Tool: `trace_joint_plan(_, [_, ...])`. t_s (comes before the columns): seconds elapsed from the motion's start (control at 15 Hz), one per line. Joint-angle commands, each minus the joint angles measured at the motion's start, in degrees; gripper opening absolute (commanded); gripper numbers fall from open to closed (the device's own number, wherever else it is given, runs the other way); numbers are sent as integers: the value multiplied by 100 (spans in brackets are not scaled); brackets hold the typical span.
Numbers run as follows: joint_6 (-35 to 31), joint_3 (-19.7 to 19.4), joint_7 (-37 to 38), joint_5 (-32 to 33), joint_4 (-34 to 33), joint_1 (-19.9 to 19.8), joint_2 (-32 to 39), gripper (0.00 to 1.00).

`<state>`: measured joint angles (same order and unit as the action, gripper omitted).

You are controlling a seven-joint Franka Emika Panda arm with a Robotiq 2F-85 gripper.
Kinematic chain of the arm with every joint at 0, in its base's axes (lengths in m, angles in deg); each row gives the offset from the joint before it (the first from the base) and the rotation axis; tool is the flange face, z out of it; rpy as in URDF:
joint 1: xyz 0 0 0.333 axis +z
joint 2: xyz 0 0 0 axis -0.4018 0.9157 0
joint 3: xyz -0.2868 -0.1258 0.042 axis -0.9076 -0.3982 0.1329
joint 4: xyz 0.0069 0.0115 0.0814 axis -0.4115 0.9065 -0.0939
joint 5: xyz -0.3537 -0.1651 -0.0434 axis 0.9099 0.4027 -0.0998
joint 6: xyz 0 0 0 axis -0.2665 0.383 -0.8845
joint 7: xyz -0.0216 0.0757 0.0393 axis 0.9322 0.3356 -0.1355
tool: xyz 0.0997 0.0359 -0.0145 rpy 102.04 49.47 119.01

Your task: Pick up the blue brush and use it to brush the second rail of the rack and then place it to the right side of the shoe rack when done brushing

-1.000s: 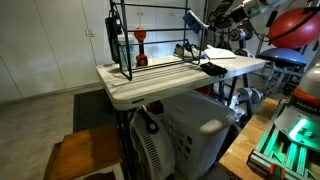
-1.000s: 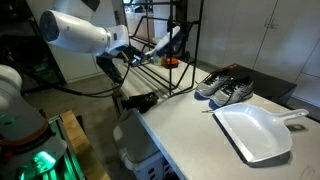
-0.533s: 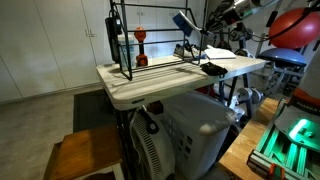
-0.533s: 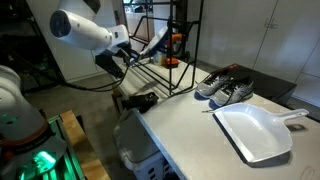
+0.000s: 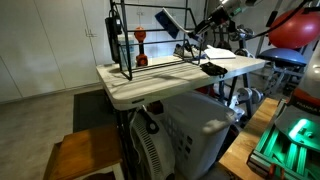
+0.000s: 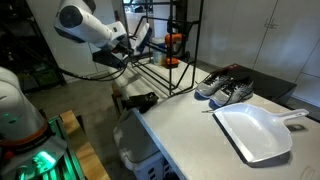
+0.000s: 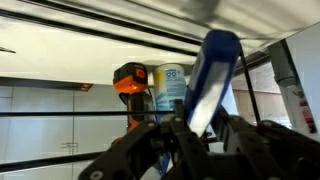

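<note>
One blue brush (image 7: 212,78) clamped in my gripper (image 7: 200,128), aloft beside shoe rack (image 6: 191,55); can (image 7: 172,88) label illegible.

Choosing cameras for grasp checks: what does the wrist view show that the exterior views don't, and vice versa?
Wrist only: a close look at the gripper shut on the blue brush, fingers either side of it.
Exterior only: the whole shoe rack standing on the table, a pair of shoes and a white dustpan.
Shared: the brush, the rack's rails and the red-orange item.
</note>
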<state>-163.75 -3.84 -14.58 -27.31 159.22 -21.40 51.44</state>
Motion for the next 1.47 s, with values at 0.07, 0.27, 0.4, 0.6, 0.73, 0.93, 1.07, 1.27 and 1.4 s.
trace_joint_plan(0.07, [396, 150, 147, 463, -189, 132, 187, 7])
trace_joint_plan(0.27, [608, 128, 157, 570, -290, 138, 238, 7])
trace_joint_plan(0.4, [506, 148, 305, 551, -283, 74, 217, 7])
trace_joint_plan(0.6, [470, 61, 542, 501, -130, -48, 52, 7])
trace_joint_plan(0.73, [448, -23, 635, 456, 50, -154, -133, 7])
trace_joint_plan(0.93, [439, -229, 672, 413, 418, -388, -451, 7])
trace_joint_plan(1.07, [488, -386, 512, 248, 85, -644, -85, 7])
trace_joint_plan(1.27, [463, -661, 404, 16, 59, -929, -133, 7])
trace_joint_plan(1.4, [468, -804, 406, 24, 59, -1113, -114, 7])
